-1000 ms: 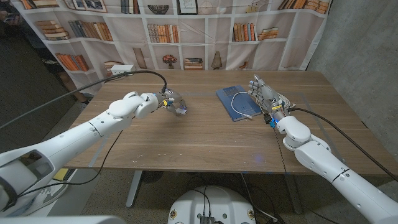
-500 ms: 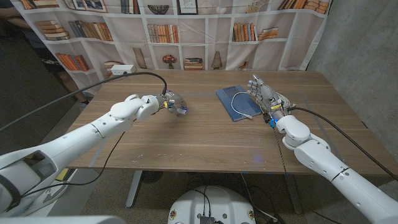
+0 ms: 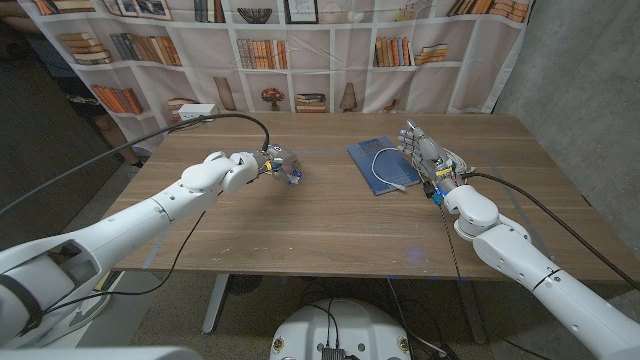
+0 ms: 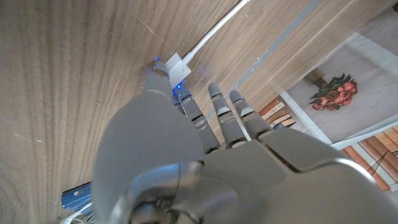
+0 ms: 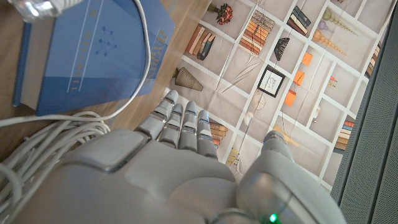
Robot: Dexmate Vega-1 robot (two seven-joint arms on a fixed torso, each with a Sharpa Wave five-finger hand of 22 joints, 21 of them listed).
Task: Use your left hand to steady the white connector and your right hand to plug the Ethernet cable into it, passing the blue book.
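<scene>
Head view: my left hand (image 3: 283, 166) rests mid-table, my right hand (image 3: 424, 150) beside the blue book (image 3: 382, 163). Left wrist view: thumb and index finger bent, pinching the white connector (image 4: 176, 66). Right wrist view: fingers straight, holding nothing; Ethernet cable (image 5: 144, 62) crosses the book.

blue book (image 3: 381, 163), white cable (image 3: 387, 168), white connector (image 4: 175, 64), brown wood-grain table (image 3: 330, 225)
</scene>
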